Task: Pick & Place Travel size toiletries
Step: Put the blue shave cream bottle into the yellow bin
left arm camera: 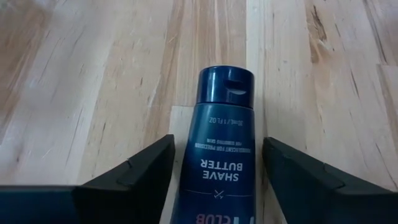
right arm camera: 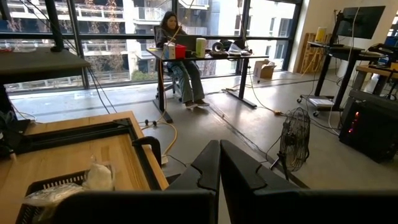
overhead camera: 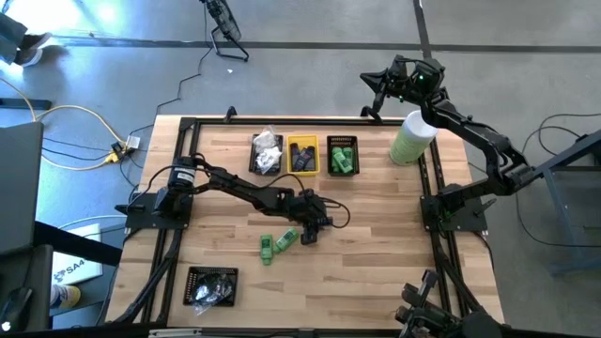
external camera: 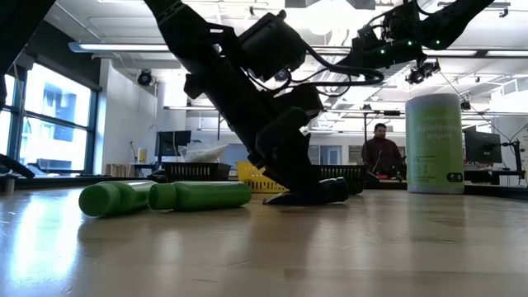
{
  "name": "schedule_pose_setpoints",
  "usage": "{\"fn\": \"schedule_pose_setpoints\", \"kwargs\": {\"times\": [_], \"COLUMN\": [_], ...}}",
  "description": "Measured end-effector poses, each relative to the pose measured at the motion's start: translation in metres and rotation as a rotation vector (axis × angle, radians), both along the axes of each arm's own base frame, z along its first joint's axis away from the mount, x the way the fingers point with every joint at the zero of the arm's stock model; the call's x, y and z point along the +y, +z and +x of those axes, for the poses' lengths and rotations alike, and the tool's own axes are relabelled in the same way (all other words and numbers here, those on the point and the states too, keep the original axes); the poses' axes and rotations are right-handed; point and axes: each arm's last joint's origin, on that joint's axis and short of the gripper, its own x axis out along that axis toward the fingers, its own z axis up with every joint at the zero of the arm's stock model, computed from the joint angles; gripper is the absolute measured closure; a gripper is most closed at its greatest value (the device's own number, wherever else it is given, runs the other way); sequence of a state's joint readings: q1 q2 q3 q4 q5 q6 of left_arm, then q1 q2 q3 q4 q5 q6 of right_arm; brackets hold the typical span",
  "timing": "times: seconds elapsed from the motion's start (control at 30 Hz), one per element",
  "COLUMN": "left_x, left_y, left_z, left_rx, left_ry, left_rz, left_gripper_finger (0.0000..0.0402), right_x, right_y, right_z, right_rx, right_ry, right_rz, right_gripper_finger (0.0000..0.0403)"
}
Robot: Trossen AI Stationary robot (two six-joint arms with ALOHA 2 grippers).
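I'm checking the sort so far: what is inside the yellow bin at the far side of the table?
The yellow bin holds dark items in its middle; they look like dark tubes, but what kind cannot be told from above. Anything beneath them is covered.

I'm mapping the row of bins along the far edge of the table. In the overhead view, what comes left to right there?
Black bin with white packets → yellow bin → black bin with green bottles → pale-green cylinder.
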State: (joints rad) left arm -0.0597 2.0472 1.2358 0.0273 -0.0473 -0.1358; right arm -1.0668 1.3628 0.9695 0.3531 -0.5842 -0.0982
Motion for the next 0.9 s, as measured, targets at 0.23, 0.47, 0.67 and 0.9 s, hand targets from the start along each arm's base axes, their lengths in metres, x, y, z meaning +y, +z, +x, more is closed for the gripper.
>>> {"fn": "schedule_pose_setpoints", "kwargs": {"times": [0.23, 0.47, 0.67, 0.9], "left_x": [0.0004, 0.0004, 0.0007, 0.0007], "left_y": [0.0000, -0.0003, -0.0002, 0.0000], "left_z": [0.0000, -0.0002, -0.0001, 0.0001], "left_rx": [0.001, 0.001, -0.001, -0.005], "left_ry": [0.003, 0.006, 0.037, 0.039], "left_rz": [0.002, 0.001, -0.015, -0.015], "left_gripper_finger": [0.0223, 0.0252, 0.0254, 0.0254], "right_x": [0.0000, 0.0000, -0.0001, 0.0000], "right_y": [0.0000, 0.0000, 0.0000, 0.0000], "right_z": [0.0000, 0.0000, -0.0001, 0.0000], "right_rx": [0.000, 0.000, 0.000, 0.001], "right_ry": [-0.001, -0.001, -0.002, -0.001], "right_rz": [0.000, 0.000, -0.001, -0.003], "right_gripper_finger": [0.0399, 0.0399, 0.0399, 0.0399]}}
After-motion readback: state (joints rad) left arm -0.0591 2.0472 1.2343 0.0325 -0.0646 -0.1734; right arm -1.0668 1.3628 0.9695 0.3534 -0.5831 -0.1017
